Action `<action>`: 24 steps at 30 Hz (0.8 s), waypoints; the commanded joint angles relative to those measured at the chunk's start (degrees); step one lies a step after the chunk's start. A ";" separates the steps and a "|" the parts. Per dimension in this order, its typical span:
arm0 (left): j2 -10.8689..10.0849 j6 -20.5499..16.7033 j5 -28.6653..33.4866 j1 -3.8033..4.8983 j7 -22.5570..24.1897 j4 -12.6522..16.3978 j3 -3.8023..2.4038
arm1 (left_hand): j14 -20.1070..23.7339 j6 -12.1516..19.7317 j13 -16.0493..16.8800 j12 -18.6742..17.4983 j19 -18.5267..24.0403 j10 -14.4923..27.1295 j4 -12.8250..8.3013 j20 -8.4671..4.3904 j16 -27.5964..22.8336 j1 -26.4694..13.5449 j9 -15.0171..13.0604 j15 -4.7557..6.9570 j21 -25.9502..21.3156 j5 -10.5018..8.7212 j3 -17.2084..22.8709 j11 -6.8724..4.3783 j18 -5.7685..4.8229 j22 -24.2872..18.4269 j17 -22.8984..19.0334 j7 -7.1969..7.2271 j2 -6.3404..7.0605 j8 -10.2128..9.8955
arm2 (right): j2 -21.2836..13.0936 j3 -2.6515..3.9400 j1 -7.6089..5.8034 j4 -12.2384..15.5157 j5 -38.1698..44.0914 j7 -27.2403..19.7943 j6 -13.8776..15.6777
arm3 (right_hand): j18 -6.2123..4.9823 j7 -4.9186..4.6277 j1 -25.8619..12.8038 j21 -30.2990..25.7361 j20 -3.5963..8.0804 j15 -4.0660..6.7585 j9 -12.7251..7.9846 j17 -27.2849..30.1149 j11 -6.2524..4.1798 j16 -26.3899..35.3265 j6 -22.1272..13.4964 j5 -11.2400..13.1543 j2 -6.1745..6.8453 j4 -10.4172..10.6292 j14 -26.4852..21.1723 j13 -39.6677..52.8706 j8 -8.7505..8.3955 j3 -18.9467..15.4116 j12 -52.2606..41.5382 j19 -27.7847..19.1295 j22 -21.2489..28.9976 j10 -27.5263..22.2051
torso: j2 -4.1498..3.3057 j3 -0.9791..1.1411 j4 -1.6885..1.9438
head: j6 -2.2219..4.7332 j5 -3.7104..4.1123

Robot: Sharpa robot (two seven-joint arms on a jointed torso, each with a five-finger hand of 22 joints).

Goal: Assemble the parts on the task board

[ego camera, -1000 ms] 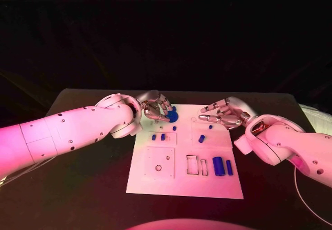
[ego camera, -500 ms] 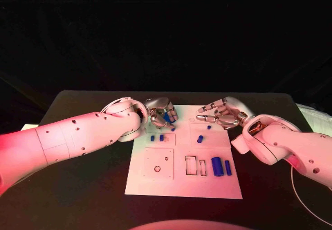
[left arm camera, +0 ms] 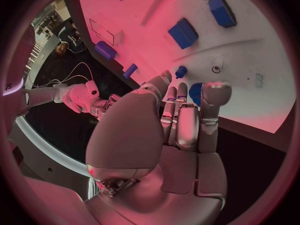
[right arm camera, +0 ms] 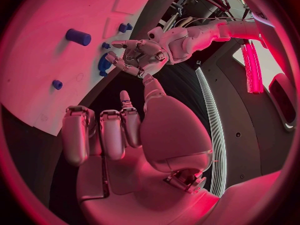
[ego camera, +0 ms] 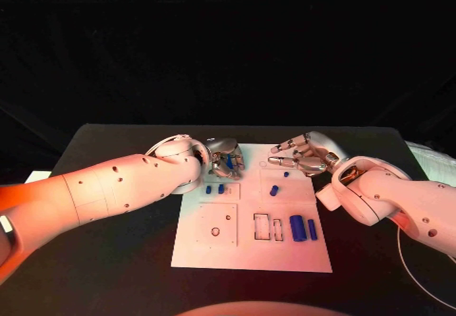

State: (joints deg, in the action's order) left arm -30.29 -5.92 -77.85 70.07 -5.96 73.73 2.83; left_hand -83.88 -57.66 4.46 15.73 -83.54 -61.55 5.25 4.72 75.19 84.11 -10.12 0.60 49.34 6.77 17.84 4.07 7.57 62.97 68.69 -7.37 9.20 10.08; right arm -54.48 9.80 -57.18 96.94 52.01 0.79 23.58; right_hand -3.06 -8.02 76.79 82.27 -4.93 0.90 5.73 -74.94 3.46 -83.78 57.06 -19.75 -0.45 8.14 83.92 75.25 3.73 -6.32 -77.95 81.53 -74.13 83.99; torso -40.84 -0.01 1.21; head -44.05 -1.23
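The white task board [ego camera: 249, 247] lies in the middle of the table. My left hand [ego camera: 224, 160] is over its far left corner. Its fingers [left arm camera: 210, 92] curl round a blue round part [left arm camera: 194, 93] that sits at the board's edge [right arm camera: 102, 65]. Whether they grip it is hidden. My right hand [ego camera: 300, 154] hovers over the far right corner, fingers apart and holding nothing. Two small blue parts [ego camera: 214, 189] stand left of centre, two are mid-board, and two longer ones [ego camera: 304, 228] lie on the right.
The board has a square plate with a hole [ego camera: 217, 225] and two rectangular slots [ego camera: 267, 226] near its front. Black table [ego camera: 114, 263] surrounds the board on all sides. My left arm [ego camera: 105, 191] crosses the table's left half.
My left hand has turned and drawn in over the blue round part, now covering more of it. The right hand has hardly moved.
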 commanded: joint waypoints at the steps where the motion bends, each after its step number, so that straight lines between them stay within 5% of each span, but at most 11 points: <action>1: 0.51 2.28 -2.18 -0.13 -2.14 -0.49 -0.01 | -0.97 -0.81 -0.11 -0.24 -1.52 -0.85 -0.09 -0.13 0.47 0.09 0.12 0.33 3.27 -0.06 0.66 -0.09 -1.20 2.23 0.00 0.17 -0.66 -0.28 | 0.08 0.00 0.04 0.14 -0.04 -0.74 -0.04 | -0.53 -0.11 0.34 -0.38 -0.11 0.21 0.06 -5.29 -0.33 0.37 0.18 -0.31 -0.20 -0.35 3.90 7.34 0.14 0.05 0.23 -0.46 0.05 0.20 | 0.01 -0.01 -0.01 | -0.08 0.06; 24: 1.99 5.55 -2.93 -0.46 -4.91 -1.62 0.01 | -1.51 -2.26 -0.33 -1.03 -2.48 -2.90 -0.65 -0.67 0.50 -0.41 0.87 0.82 8.90 -0.13 2.66 -0.60 -1.97 6.41 -1.45 0.44 -0.88 -0.70 | 0.15 0.00 0.01 0.33 -0.04 -0.69 -0.12 | -0.54 -0.13 0.43 -0.41 -0.11 0.21 0.06 -5.21 -0.32 0.43 0.15 -0.30 -0.28 -0.39 3.88 7.36 0.13 0.07 0.19 -0.48 0.08 0.21 | 0.05 -0.03 0.06 | -0.52 -0.06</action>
State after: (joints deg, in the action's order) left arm -28.49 -1.96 -80.40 69.86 -9.95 72.19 2.69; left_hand -83.86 -59.57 4.08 14.97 -83.95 -64.11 4.49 4.31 75.51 83.89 -9.34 1.01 58.13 6.77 20.18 3.56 6.71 69.31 67.29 -6.83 8.52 9.59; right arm -54.42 9.80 -57.20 97.14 51.88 0.67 23.62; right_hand -3.06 -8.03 76.85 82.06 -4.93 0.90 5.71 -74.93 3.46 -83.55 57.06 -19.75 -0.51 8.14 83.92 75.25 3.73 -6.32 -77.92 81.53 -74.14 83.99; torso -40.74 -0.02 1.31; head -44.57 -1.25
